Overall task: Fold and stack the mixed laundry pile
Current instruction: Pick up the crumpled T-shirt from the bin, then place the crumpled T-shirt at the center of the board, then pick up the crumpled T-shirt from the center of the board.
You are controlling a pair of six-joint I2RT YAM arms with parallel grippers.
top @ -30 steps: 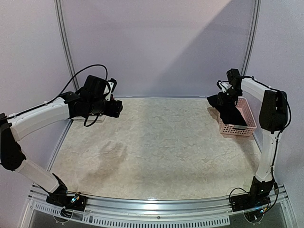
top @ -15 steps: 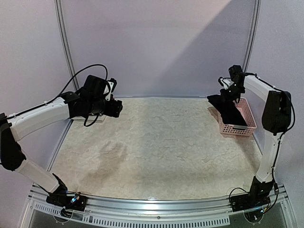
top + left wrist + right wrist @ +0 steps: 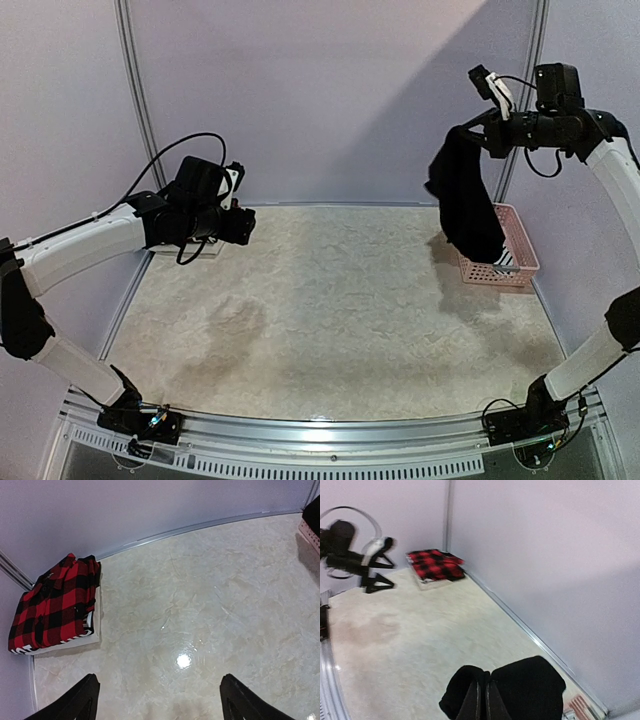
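One arm (image 3: 612,165) high, fingers (image 3: 474,701) pinching black T-shirt (image 3: 466,205)

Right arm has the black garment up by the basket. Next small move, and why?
Probably swing the right gripper leftward over the table and lower it: it is shut on the black garment, which hangs bunched with its tail at the pink basket, and folding needs it laid flat.
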